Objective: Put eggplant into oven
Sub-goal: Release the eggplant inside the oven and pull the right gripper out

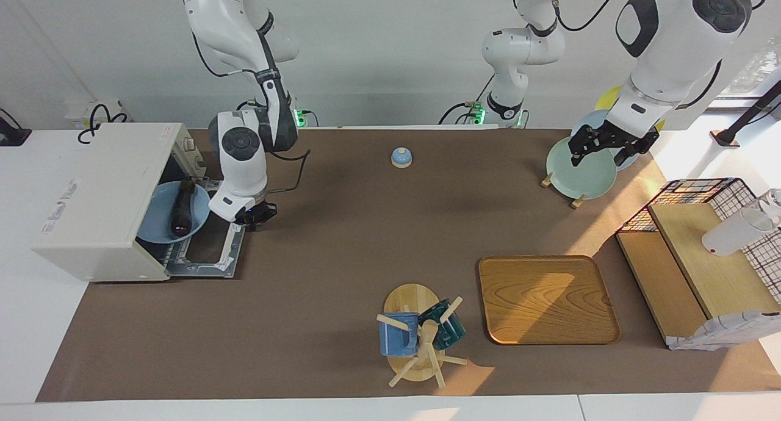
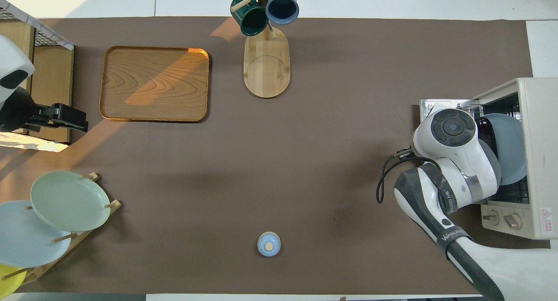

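The off-white oven (image 1: 100,195) stands at the right arm's end of the table with its glass door (image 1: 204,256) dropped open. In its mouth sits a light blue plate (image 1: 160,223) with the dark purple eggplant (image 1: 181,208) lying on it. My right gripper (image 1: 253,216) hangs shut over the outer edge of the open door, apart from the plate, holding nothing. From overhead the right arm (image 2: 455,144) covers that gripper and most of the eggplant; the plate (image 2: 510,148) and oven (image 2: 538,157) show. My left gripper (image 1: 601,154) waits open high between the plate rack and the shelf.
A plate rack (image 1: 576,198) with pale plates stands beside the left gripper. A small blue knobbed lid (image 1: 401,157) sits near the robots. A wooden tray (image 1: 546,299), a mug tree (image 1: 421,338) and a wire-and-wood shelf (image 1: 701,268) lie farther out.
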Available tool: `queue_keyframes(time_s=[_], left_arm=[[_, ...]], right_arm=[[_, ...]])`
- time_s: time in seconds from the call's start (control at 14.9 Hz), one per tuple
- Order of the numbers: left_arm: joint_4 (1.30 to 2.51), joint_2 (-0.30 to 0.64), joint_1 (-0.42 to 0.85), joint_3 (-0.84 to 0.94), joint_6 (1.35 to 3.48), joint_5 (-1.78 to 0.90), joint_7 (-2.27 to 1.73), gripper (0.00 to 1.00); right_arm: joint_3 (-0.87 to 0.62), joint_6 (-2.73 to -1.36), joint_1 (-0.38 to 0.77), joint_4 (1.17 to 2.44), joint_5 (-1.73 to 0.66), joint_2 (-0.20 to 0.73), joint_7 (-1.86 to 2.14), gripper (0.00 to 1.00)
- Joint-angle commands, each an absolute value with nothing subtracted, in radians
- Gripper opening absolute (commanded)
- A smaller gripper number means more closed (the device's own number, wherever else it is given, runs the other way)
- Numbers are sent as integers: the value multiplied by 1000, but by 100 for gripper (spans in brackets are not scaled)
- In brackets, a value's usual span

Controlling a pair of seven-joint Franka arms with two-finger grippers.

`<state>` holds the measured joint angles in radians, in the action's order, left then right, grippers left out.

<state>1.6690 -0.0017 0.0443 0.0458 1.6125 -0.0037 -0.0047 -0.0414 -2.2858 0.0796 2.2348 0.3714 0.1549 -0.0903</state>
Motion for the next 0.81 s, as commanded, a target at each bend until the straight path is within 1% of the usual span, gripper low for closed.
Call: queue_keyframes(time_s=[0.0, 0.34, 0.6, 0.74], left_arm=[[1687, -25, 35, 52, 1612, 15, -2, 100], [1687, -25, 35, 52, 1612, 15, -2, 100], [1687, -25, 35, 52, 1612, 15, -2, 100], [1687, -25, 35, 52, 1611, 15, -2, 100]], right_arm=[[-41, -2269, 72, 2241, 477, 141, -91, 0], [-48, -2079, 72, 2123, 482, 133, 12, 0], [-37, -1975, 55, 2088, 471, 72, 101, 0], [-38, -1948, 17, 2085, 466, 39, 159, 0]])
